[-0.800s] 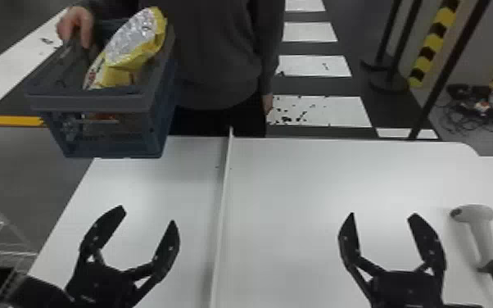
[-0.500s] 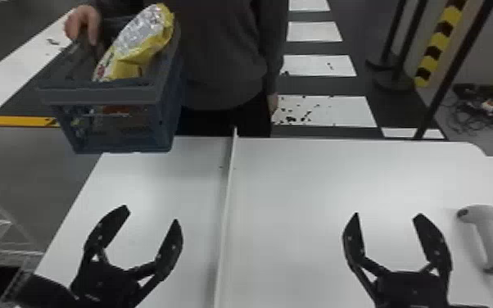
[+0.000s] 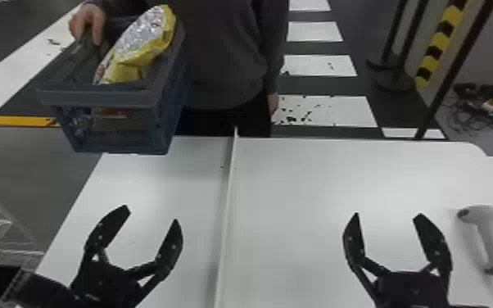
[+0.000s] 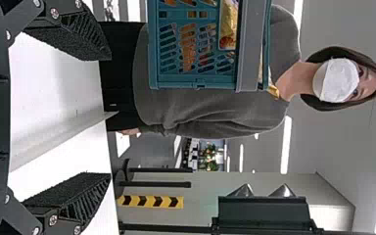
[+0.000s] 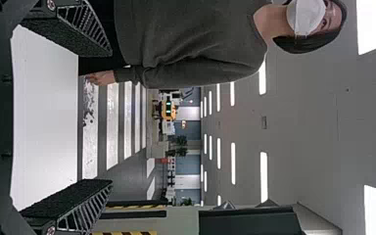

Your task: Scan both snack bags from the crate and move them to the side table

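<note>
A person's hand holds the blue-grey crate (image 3: 106,131) over the far left edge of the white table, with a yellow and silver snack bag (image 3: 143,41) sticking out of its top. Whether a second bag lies inside I cannot tell. The crate (image 4: 196,82) also appears in the left wrist view, orange contents behind its slots. My left gripper (image 3: 151,213) is open above the table's left part, nearer than the crate; its fingers are spread around nothing (image 4: 108,117). On the right my right gripper (image 3: 388,215) stands open and unloaded (image 5: 110,117). Beside it lies a white handheld scanner (image 3: 489,233).
A thin raised white strip (image 3: 227,213) runs front to back across the table (image 3: 299,196) between the grippers. At the left edge stands a wire rack (image 3: 16,250) with items on it. The person stands behind the table's far edge.
The crate, in the person's hand, has shifted slightly to the right and a little toward the table. Both grippers have kept their open pose.
</note>
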Motion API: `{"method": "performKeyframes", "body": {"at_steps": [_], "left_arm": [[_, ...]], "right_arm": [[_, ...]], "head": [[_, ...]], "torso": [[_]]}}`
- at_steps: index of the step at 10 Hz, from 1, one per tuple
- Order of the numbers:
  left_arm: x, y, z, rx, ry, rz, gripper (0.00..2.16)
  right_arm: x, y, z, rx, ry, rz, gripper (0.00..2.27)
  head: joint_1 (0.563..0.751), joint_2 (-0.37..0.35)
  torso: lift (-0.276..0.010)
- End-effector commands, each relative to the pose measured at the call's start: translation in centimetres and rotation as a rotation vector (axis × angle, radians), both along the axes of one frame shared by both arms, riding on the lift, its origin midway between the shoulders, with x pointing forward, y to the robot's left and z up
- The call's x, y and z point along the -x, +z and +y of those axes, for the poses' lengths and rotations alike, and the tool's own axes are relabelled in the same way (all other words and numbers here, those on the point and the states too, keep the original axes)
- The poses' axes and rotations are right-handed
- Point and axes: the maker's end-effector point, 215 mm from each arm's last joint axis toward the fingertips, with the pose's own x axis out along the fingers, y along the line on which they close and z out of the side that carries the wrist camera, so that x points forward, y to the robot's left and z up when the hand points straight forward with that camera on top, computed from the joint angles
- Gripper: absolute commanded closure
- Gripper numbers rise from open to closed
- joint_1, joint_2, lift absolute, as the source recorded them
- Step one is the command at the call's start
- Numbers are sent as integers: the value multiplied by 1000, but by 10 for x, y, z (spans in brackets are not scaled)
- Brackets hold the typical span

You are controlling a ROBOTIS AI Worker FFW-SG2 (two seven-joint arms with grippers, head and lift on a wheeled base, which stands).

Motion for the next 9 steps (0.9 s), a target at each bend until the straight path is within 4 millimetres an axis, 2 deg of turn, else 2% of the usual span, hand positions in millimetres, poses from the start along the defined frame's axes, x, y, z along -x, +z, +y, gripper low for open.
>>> {"method": "performKeyframes", "body": {"at_steps": [1, 3, 6, 9], "left_arm": [[0, 0, 0, 3, 2, 0, 157], [1, 0, -1, 6, 0, 1, 157], [6, 2, -21, 25, -38, 3, 161], [4, 6, -19, 22, -34, -6, 161]], "right_arm": [[0, 0, 0, -1, 0, 0, 63], [0, -1, 0, -1, 0, 2, 63], [0, -2, 0, -1, 0, 3, 63], [0, -3, 0, -2, -1, 6, 63]], "head": [[695, 55], [695, 56], [695, 41], [695, 25]], "torso": [[-99], [-99], [-99], [-99]]}}
